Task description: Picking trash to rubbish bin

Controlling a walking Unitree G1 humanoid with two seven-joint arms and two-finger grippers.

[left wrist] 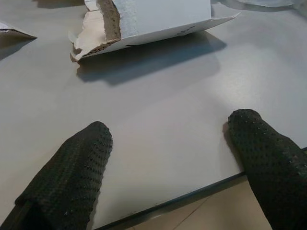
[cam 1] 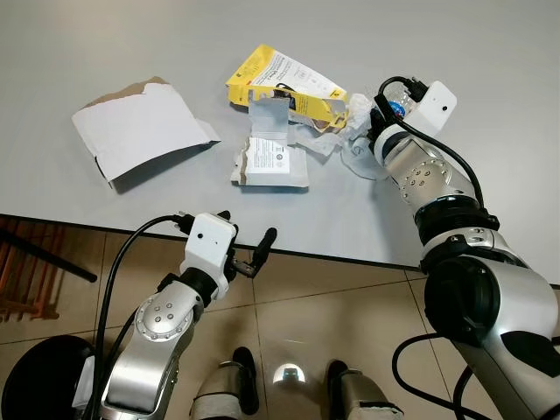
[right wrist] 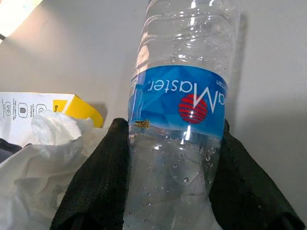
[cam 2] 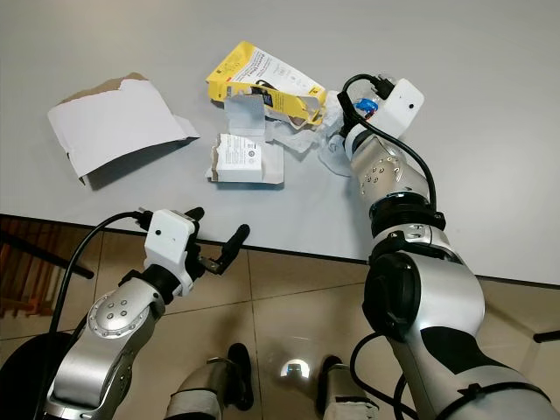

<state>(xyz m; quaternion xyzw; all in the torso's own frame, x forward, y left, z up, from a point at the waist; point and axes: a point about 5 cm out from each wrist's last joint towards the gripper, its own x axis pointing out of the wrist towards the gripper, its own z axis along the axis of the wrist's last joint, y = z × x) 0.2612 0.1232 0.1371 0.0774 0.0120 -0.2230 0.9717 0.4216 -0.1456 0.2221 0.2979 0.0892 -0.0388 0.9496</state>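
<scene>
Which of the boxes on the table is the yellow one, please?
The yellow box is the torn one lying farthest back, beside the right gripper; the flat box and small box are white.

I get bright, even light in both eye views, sharp with no motion blur. The counter [cam 1: 490, 52] reads pale grey without glare. The torn white box [cam 1: 140, 131] throws a soft, short shadow along its near edge, so light comes from above and beyond it. On the floor tiles [cam 1: 350, 306] I see 1 small glare spot [cam 1: 290, 374] between the feet. In the left wrist view the black fingers [left wrist: 72, 177] are slightly soft. In the right wrist view the bottle [right wrist: 180, 110] is crisp, with a blown-out corner [right wrist: 14, 12].
</scene>
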